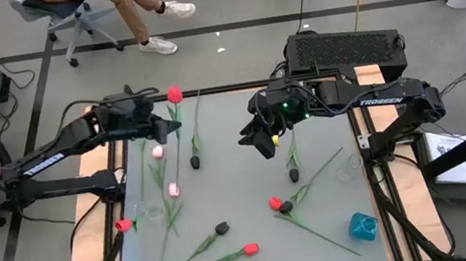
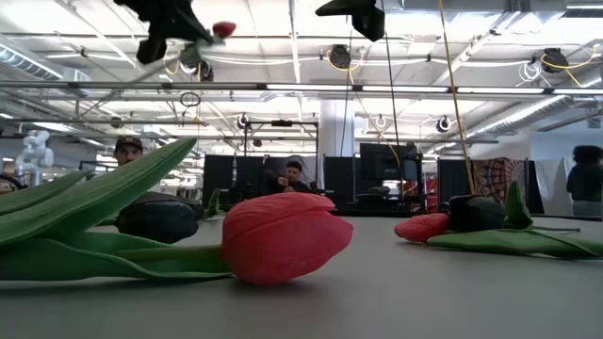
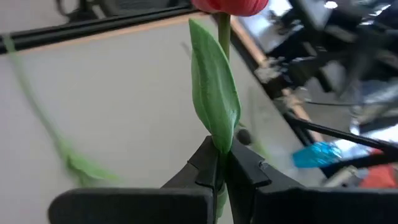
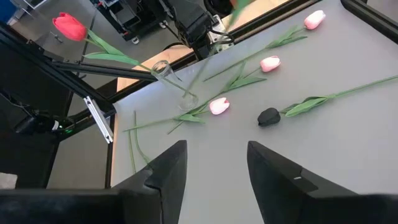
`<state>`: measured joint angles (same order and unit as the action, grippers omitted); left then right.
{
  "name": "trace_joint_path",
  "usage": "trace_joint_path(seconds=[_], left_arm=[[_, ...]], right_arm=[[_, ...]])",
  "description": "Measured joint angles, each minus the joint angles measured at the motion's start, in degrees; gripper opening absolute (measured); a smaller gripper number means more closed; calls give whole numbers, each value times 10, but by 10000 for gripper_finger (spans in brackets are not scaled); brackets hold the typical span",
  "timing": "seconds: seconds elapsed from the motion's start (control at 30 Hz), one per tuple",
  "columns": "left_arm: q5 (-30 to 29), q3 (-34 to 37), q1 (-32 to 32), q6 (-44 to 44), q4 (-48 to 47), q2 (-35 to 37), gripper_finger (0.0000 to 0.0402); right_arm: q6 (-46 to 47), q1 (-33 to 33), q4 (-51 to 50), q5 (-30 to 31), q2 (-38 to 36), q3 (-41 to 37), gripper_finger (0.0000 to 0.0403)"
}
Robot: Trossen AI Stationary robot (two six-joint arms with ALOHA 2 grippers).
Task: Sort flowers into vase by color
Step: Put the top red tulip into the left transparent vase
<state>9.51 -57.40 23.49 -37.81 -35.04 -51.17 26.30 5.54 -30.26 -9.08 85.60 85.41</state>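
Note:
My left gripper (image 1: 165, 125) hangs above the table's far left part, shut on a red tulip (image 1: 174, 94) whose head (image 3: 230, 5) points past the fingertips. In the low view this gripper (image 2: 168, 26) and the tulip's head (image 2: 224, 29) show high above the tabletop. My right gripper (image 4: 214, 165) stands open in the air over the table's middle (image 1: 258, 142), holding nothing. Several red, pink and black tulips lie flat on the table. Another red tulip (image 4: 68, 26) has its stem in a clear glass vase (image 4: 174, 84) near the left edge. My left gripper pinches the tulip's green stem, together with the base of a leaf (image 3: 219, 149), between its two fingers, a short way below the head. The fingers lie across the stem. The tulip is lifted clear of the table, its head beyond the fingertips toward the far edge.
Pink tulips (image 1: 157, 151) (image 1: 173, 190) lie under the left arm. Black-headed ones (image 1: 193, 162) (image 1: 294, 174) lie mid-table, and red ones (image 1: 250, 249) (image 1: 274, 203) lie nearer the front. A second clear vase (image 1: 348, 167) and a blue vase (image 1: 363, 226) stand at the right.

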Motion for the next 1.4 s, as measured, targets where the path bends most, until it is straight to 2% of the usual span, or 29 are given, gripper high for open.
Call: trace_joint_path(seconds=[0.1,0.4,0.57,0.77,1.0,1.4], left_arm=[[29,-13,0,38,-1,15,19],[175,-51,0,126,-5,65,19],[246,-74,0,185,-41,98,19],[341,-78,0,191,-47,140,19],[384,-78,0,206,-43,175,19],[367,-78,0,238,-48,198,19]], right_arm=[[0,0,0,0,0,0,160],[0,0,0,0,0,0,160],[0,0,0,0,0,0,160],[0,0,0,0,0,0,160],[0,0,0,0,0,0,160],[0,0,0,0,0,0,160]])
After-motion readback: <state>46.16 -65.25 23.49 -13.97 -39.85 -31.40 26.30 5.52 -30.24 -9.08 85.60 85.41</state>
